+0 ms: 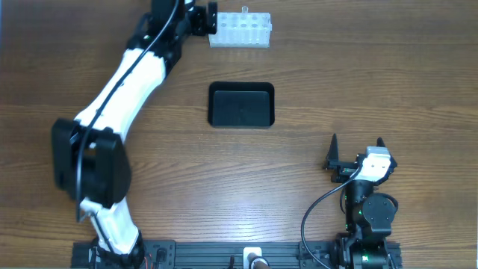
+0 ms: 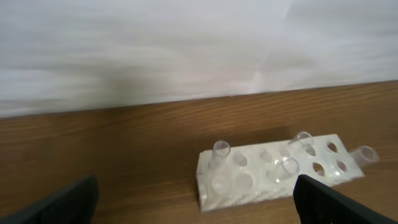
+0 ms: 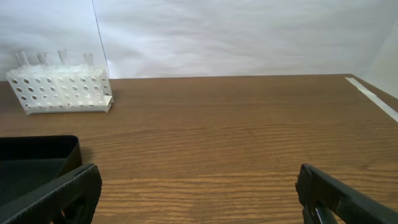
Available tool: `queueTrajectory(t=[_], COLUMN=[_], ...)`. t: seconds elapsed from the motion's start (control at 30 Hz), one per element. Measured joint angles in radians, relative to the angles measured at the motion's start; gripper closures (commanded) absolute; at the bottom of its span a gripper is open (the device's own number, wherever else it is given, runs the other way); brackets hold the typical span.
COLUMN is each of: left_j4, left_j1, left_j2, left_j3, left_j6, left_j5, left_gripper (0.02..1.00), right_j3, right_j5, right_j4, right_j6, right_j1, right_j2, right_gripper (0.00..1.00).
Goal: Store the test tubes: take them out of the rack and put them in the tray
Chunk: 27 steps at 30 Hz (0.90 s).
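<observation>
A white test-tube rack [image 1: 240, 30] stands at the table's far edge, with several clear tubes [image 2: 221, 150] upright in its holes. The same rack [image 3: 61, 90] appears far off in the right wrist view, tubes poking out of its top. My left gripper [image 1: 210, 19] sits open just left of the rack, holding nothing; its dark fingers [image 2: 68, 200] flank the rack's [image 2: 280, 174] near end. The black tray [image 1: 241, 104] lies empty at mid-table. Near its own base, my right gripper [image 1: 357, 147] stands open and empty, well to the right of the tray [image 3: 34, 163].
A white wall rises directly behind the rack. Bare wooden tabletop [image 1: 373, 67] stretches right of the rack and tray. The left arm's white link [image 1: 123, 82] slants across the table's left half.
</observation>
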Motion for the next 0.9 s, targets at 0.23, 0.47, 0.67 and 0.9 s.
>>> queueTrajectory(t=[0.23, 0.47, 0.67, 0.9], left_j4=[-0.029, -0.031, -0.032, -0.016], left_j1=[-0.025, -0.030, -0.030, -0.030], left_j2=[0.160, 0.235, 0.269, 0.271], left_j3=[0.169, 0.192, 0.193, 0.193], left_j6=[-0.026, -0.062, -0.074, -0.078], left_j5=[-0.031, -0.045, -0.058, -0.064], left_gripper=[0.023, 0.029, 0.069, 0.145], right_j3=[0.000, 0.000, 0.000, 0.000], right_j5=[0.000, 0.000, 0.000, 0.000], right_j4=[0.000, 0.000, 0.000, 0.000], right_j6=[0.000, 0.001, 0.000, 0.000], right_j1=[0.000, 0.000, 0.000, 0.000], right_j2=[0.000, 0.000, 0.000, 0.000], right_gripper=[0.007, 0.009, 0.009, 0.009])
